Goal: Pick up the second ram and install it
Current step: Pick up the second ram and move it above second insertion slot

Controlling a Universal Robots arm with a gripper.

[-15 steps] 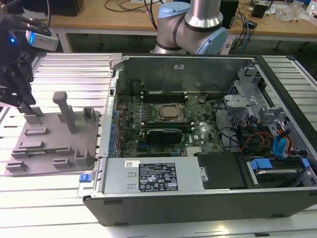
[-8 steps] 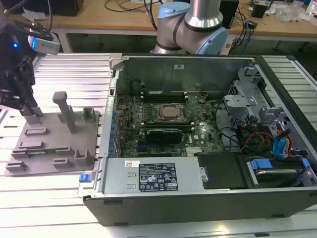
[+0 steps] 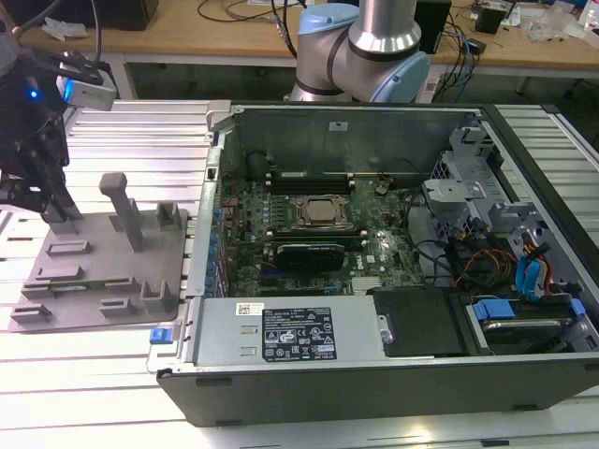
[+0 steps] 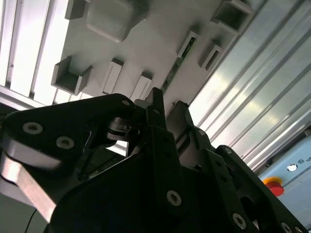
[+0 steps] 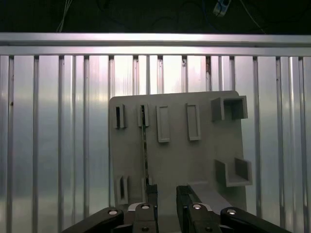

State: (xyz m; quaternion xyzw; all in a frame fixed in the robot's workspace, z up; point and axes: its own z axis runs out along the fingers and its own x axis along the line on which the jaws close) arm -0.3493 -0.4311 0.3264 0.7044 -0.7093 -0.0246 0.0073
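The second ram (image 5: 144, 145) stands on edge in the slots of the grey tray (image 5: 194, 165), showing as a thin green strip. In the second wrist view its green edge (image 4: 171, 76) runs between two slot blocks of the tray (image 4: 146, 43). My gripper (image 5: 166, 189) hangs just above the tray with its fingers a little apart and nothing between them. The ram lies below the fingertips, outside the gap. In the exterior view the gripper (image 3: 56, 210) is over the tray (image 3: 94, 262) at the exterior view's left.
The open computer case (image 3: 374, 234) lies at the exterior view's right of the tray, with the CPU socket (image 3: 323, 211) and black memory slots (image 3: 309, 178) on its motherboard. A grey post (image 3: 122, 210) and blocks rise from the tray. Ribbed aluminium table (image 5: 48, 145) surrounds it.
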